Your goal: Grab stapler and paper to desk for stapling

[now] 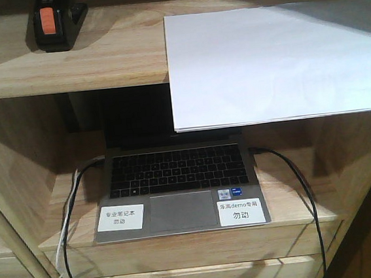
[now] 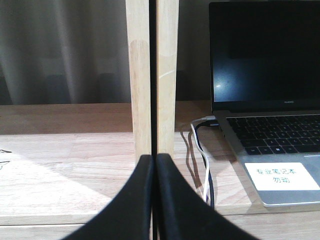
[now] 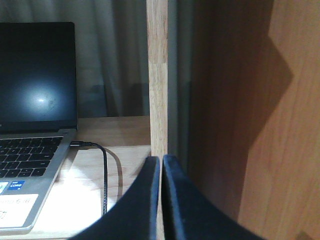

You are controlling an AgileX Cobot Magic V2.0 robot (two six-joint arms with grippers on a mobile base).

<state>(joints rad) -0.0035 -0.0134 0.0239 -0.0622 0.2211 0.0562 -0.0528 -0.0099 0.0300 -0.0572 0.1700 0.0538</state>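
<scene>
Shelving (image 1: 100,68): pale wood, and we see two levels.
Paper (image 1: 270,62): upper level, right side, its near edge overhanging the laptop (image 1: 176,179).
Stapler (image 1: 53,23): upper level, far left, well apart from Paper.
Left gripper (image 2: 154,159): we see its fingers pressed together, holding nothing.
Right gripper (image 3: 161,159): fingers together, holding nothing.

The stapler (image 1: 53,23) stands at the back left of the upper shelf (image 1: 98,55). The paper (image 1: 270,65) lies to its right on the same shelf, well apart from it, with its front part overhanging the edge. Below, the laptop (image 1: 175,173) sits on the lower shelf (image 1: 296,197), partly under the paper. A left cable (image 1: 67,222) and a right cable (image 1: 303,183) flank it.
</scene>
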